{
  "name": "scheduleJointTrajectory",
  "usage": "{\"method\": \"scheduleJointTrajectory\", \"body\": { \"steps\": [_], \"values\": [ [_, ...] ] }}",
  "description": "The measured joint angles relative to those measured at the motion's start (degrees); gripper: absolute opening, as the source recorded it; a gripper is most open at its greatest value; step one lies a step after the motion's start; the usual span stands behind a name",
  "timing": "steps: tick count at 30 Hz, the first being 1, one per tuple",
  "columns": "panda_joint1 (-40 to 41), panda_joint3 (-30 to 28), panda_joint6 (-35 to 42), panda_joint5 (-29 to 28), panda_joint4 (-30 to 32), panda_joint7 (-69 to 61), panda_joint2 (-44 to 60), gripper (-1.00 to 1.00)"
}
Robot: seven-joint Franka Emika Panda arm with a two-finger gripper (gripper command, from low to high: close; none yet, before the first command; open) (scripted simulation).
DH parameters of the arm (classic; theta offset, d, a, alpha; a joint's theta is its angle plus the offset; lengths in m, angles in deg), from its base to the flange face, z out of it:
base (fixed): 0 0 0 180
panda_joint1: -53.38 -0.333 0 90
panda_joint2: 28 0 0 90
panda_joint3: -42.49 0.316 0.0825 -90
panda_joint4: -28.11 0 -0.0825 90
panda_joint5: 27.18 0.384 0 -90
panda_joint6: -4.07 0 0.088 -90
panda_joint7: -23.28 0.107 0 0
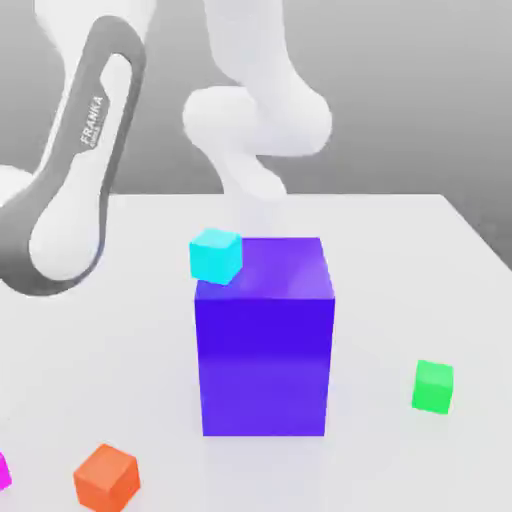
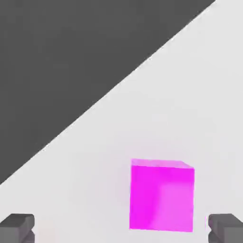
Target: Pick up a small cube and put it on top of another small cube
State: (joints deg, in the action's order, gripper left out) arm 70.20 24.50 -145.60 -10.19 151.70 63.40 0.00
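**Open fingers above the magenta cube**

The fingers [image 2: 19, 227] stand spread wide and released, one tip at each lower corner of the hand view, holding nothing. Between them, closer to one tip than the other, the small magenta cube [image 2: 162, 195] rests on the white table [image 2: 190, 95], apart from both tips. In the exterior view a sliver of that cube [image 1: 3, 470] shows at the near left edge of the table, just left of the orange cube [image 1: 106, 477]. The green cube [image 1: 432, 387] sits well apart at the near right. A big blue-violet cube [image 1: 264, 340] stands between them, with a cyan cube [image 1: 216, 254] at its far left top corner.
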Motion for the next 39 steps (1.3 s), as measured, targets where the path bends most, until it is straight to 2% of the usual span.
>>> {"method": "scheduleJointTrajectory", "body": {
  "steps": [2, 3, 9, 14, 31, 36, 39],
  "values": [
    [1.6, 1.8, -2.9, 1.8, -1.0, -1.3, 4.2, 0.0],
    [2.2, 2.5, -4.1, 2.6, -1.4, -1.8, 5.8, -1.0],
    [2.5, 2.9, -4.6, 3.0, -1.6, -2.1, 6.6, -1.0],
    [-0.2, -0.2, 0.8, -0.7, 0.5, 0.2, -1.0, -1.0],
    [-19.8, 25.6, -1.4, -8.1, 21.7, -29.9, -21.3, -1.0],
    [-31.8, 32.6, -2.4, -10.9, 28.2, -39.3, -27.2, -1.0],
    [-40.0, 36.0, -6.2, -16.5, 31.2, -43.1, -26.7, -1.0]
  ]
}}
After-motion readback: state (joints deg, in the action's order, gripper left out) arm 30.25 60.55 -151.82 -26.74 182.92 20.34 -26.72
